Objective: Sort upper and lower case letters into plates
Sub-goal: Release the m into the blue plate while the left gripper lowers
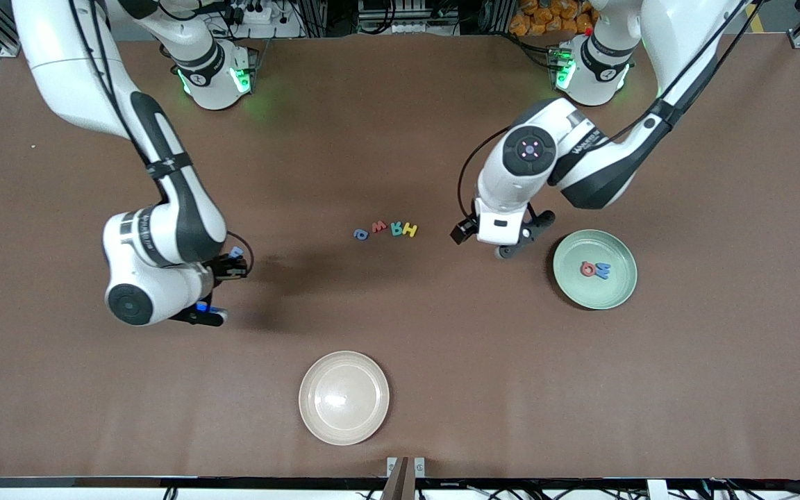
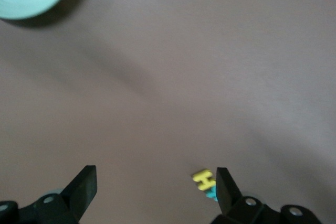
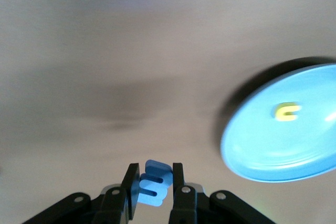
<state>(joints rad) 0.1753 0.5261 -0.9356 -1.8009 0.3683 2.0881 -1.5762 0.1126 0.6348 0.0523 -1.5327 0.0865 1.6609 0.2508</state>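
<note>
1. Right gripper is clamped on a blue letter, pinched by its edges, and hangs over bare table near the blue plate.
2. It looks light, stiff and thin; an edge pinch suits it.
3. Left gripper hangs with fingers apart between the mint plate and the row.
4. Count: four letters in the row, two on mint, one yellow on blue, one held. Three plates, counting the cream plate.

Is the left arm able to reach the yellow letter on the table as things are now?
Probably yes. The left claw is open and hangs over bare table beside the yellow letter, which lies at the end of the row toward that arm. Nothing stands between them; only the teal letter touches it.
</note>
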